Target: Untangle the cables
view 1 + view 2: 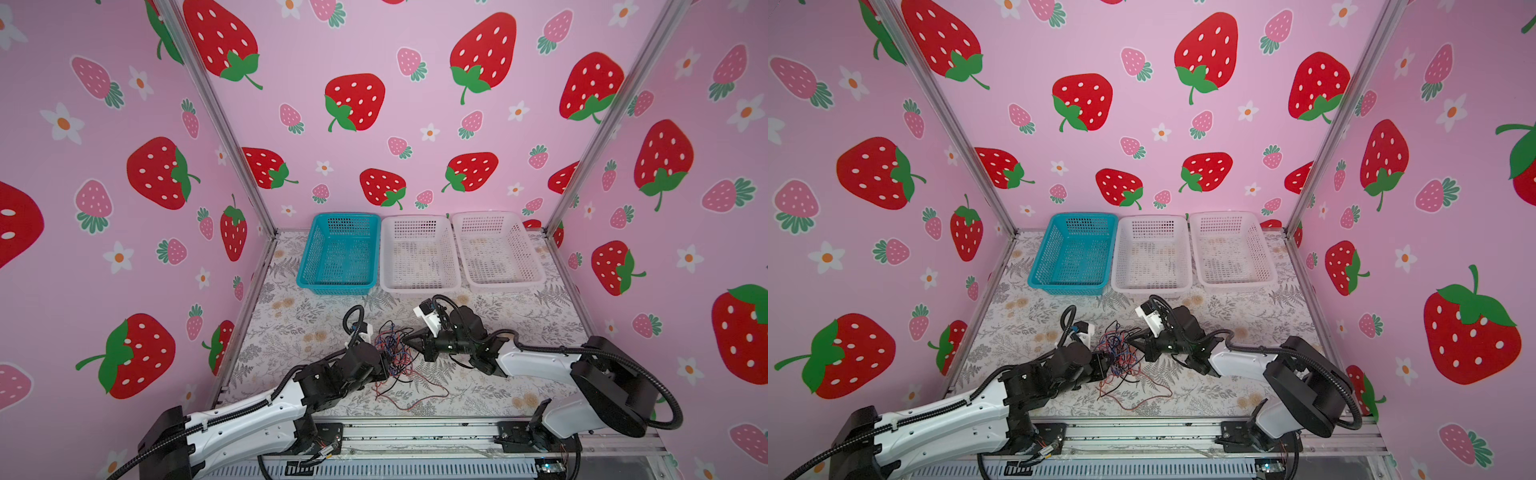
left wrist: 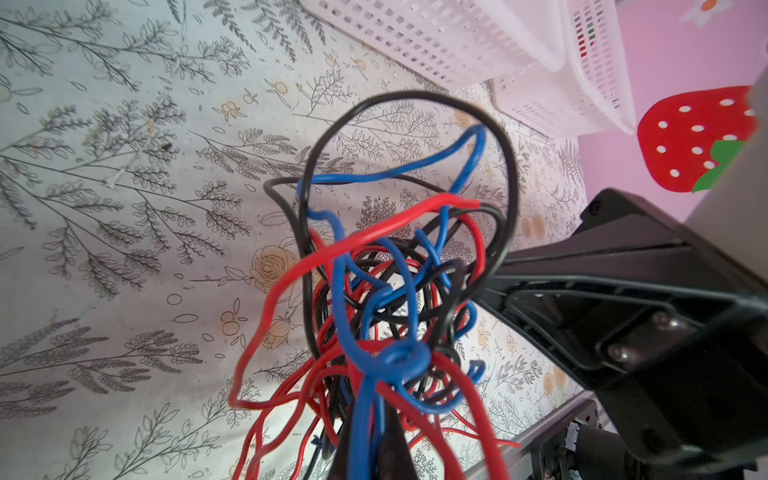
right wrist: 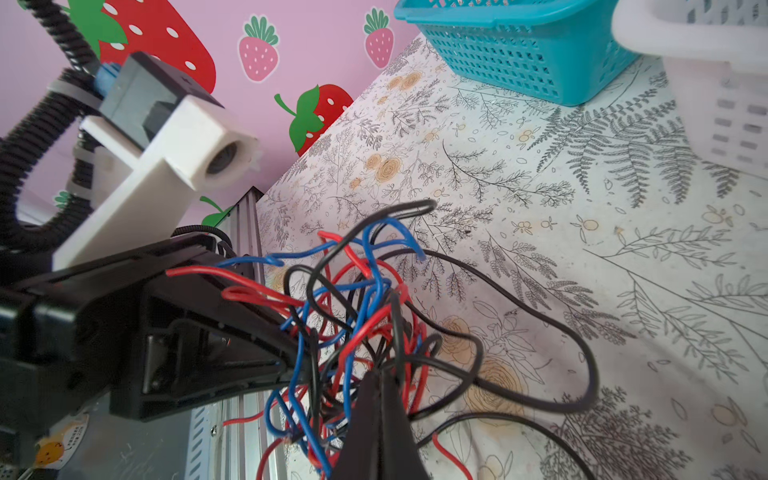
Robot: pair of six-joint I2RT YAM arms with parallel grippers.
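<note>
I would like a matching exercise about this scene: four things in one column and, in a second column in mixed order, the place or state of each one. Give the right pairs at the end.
Things:
1. teal basket
2. middle white basket
3. cables
4. right gripper

Places or states:
A. tangled heap in the middle of the table
B. shut on the cables
C. left end of the back row
D. centre of the back row

Pairs: 1-C, 2-D, 3-A, 4-B.
</note>
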